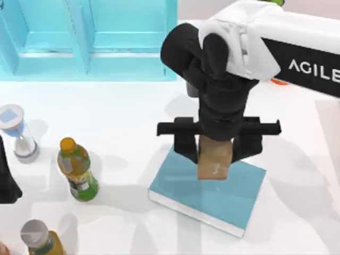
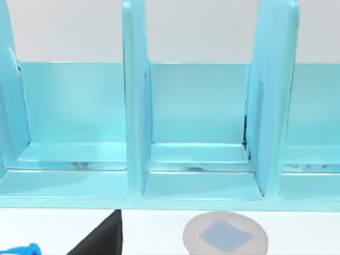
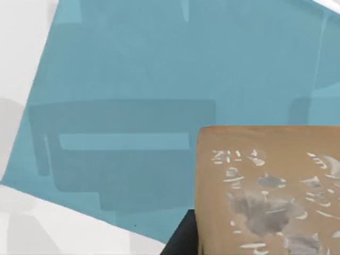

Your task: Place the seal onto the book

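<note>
While the seal [image 1: 214, 160] is clamped in the right pincer [image 1: 215, 139], it's held right over the teal-blue book [image 1: 207, 191], so most of the job looks done already. The pickup and the carry-over can be counted as finished; what's left, judging by the shadow cast on the cover in the right wrist view, is the last bit of lowering and then letting go. Whether the block's base is touching the cover yet can't really be told from above, but a gap is suggested by that shadow.

The seal itself is seen as a tan-brown rectangular block, held upright, stone- or wood-like, with a faint pale mark low on one side. On its side [image 3: 268, 191], pale carved flecks and a greyish smudge are shown pretty clearly.

The book is laid flat on the white worktop [image 1: 127, 122], turned at an angle, white page edges visible along its near side.

The left arm [image 1: 7, 180] is parked at the worktop's left edge, near the hourglass [image 1: 20, 133]; its pincer state can't be told.
</note>
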Tool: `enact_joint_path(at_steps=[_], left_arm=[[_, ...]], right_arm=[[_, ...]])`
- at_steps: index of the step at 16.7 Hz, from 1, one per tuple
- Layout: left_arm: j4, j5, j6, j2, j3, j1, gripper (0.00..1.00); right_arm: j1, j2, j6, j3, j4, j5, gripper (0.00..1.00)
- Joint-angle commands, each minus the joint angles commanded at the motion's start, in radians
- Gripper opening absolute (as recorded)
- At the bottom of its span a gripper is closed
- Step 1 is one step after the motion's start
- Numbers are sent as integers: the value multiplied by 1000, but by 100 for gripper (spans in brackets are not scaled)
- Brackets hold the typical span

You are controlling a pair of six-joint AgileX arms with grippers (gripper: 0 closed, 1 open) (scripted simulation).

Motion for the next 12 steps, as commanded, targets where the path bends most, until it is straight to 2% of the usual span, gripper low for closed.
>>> enact_joint_path(at_steps=[10, 12], left_arm=[[0, 0, 0, 0, 0, 0, 100], [0, 0, 0, 0, 0, 0, 100]], right_arm=[[0, 0, 0, 0, 0, 0, 98], [0, 0, 0, 0, 0, 0, 100]])
